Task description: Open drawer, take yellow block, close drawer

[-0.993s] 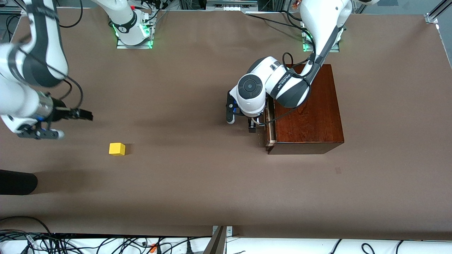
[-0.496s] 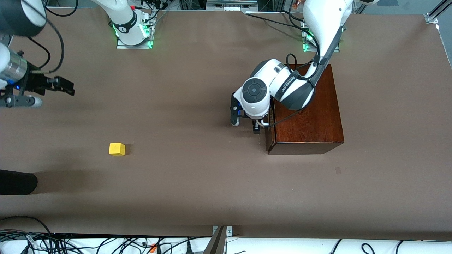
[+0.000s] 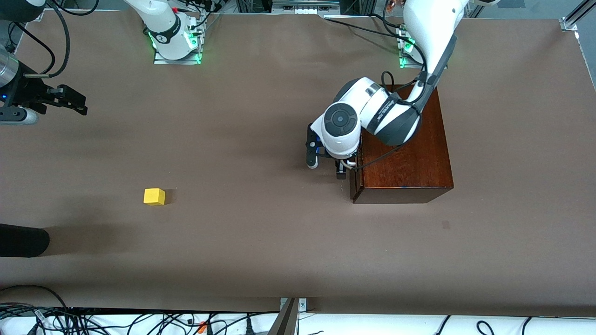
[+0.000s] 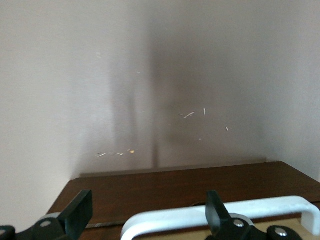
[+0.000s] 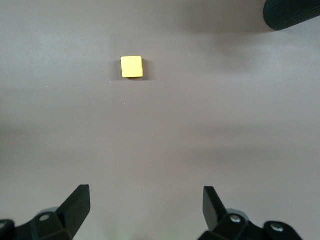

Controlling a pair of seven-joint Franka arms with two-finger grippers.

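While the brown table (image 3: pixel 260 242) is stretching wide under both arms, the dark mahogany box (image 3: pixel 405 149) is sitting toward the left arm's end of it, its top partly covered by the left arm's wrist. The drawer (image 3: pixel 354 179) is lying at the box's side that faces the right arm's end, and in the front view its dark front is sitting close against the box, with only a thin seam showing. The left claw (image 3: pixel 342 170) is hanging just in front of that drawer front. In the left wrist view its fingers (image 4: pixel 77 212) are standing well apart, one past the left end of the white handle (image 4: pixel 220 216) and the other overlapping it, without pressing on it; the drawer front is running dark under the handle, and a strip of pale wood is showing at the edge of that view.

The right claw (image 3: pixel 70 100) is waiting up in the air over the right arm's end of the table, its fingers (image 5: pixel 75 205) spread wide and holding nothing. The yellow block (image 3: pixel 154 196) is resting flat on the bare table, well apart from the box and from both claws, nearer to the front camera than the box's handle side. In the right wrist view the yellow block (image 5: pixel 132 66) is lying alone on the table.
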